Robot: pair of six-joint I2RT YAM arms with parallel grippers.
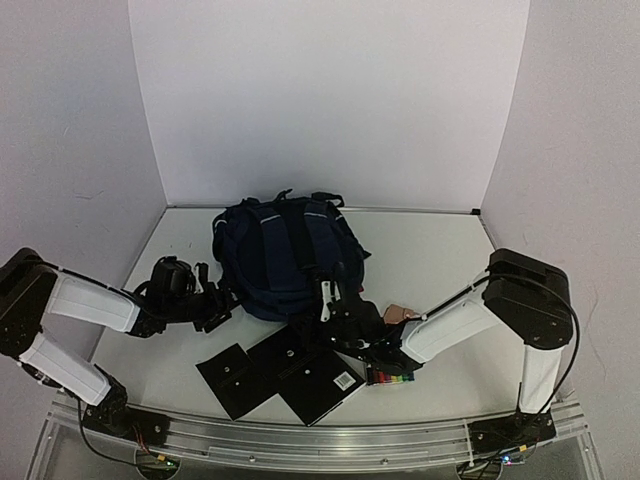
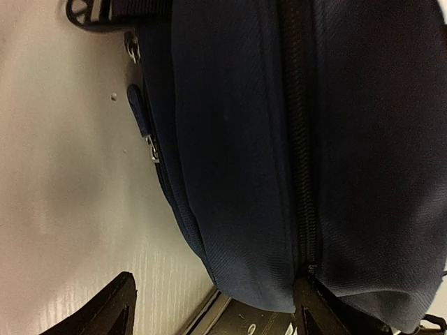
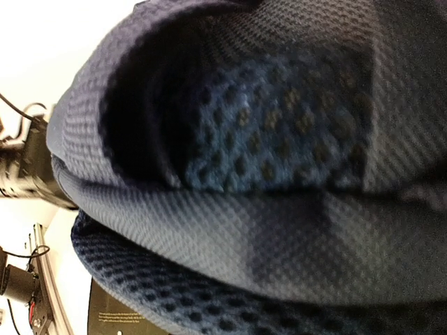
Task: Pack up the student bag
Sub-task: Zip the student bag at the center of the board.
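Student bag [image 2: 230, 139] fills most of frame — navy fabric, dark zipper [image 2: 297, 139] running top to bottom. Blue zipper pull [image 2: 142, 115] at bag's left edge, over white desk [image 2: 63, 195]. Left end effector [image 2: 215, 279] fingers spread wide — bag's lower edge between them.

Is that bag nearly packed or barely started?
Barely started. Done: nothing looks packed; the student bag lies straps up, its zip shut where visible. In hand: the left claw open at its edge, the right claw shut against its mesh. To do: black notebooks and coloured pencils on the table.
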